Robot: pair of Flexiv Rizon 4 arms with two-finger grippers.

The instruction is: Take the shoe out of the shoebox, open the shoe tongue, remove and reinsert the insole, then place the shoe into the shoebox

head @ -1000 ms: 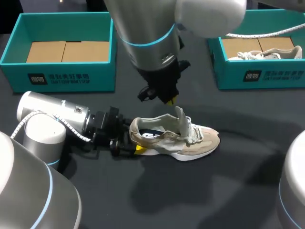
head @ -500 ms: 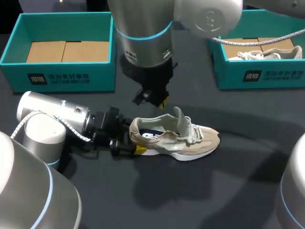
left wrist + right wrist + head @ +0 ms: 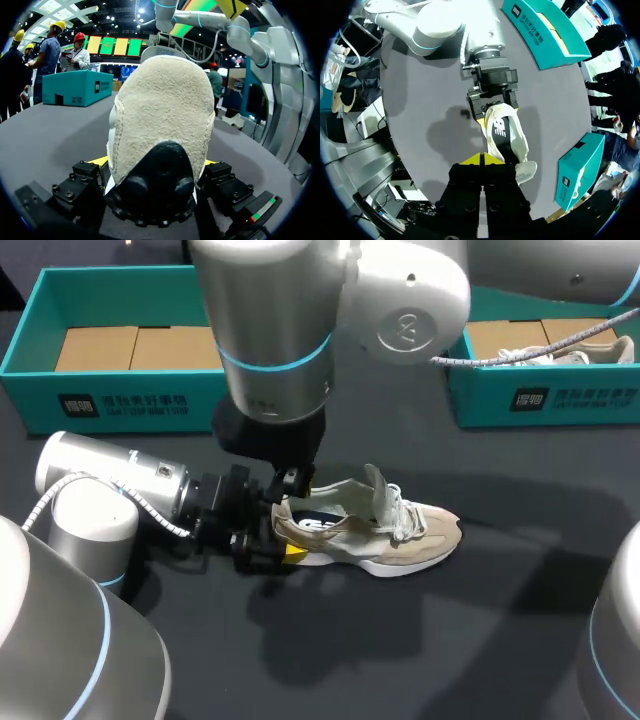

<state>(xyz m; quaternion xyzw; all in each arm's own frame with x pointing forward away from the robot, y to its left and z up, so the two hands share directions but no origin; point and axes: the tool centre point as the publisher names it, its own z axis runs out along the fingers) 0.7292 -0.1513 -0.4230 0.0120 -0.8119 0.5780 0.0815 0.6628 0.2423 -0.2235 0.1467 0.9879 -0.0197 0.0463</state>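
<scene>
Overhanging the shoe (image 3: 372, 530) heel, right arm (image 3: 275, 350); two teal shoeboxes (image 3: 130, 405) behind.

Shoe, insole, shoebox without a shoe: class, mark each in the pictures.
shoe (image 3: 425, 533): head view, beige toe side.
insole (image 3: 500, 130): right wrist view, dark top with white logo.
shoebox without a shoe (image 3: 130, 405): head view, teal front wall.

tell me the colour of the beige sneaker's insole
The sneaker's insole is dark with a white mark, clearest in the right wrist view.
</scene>
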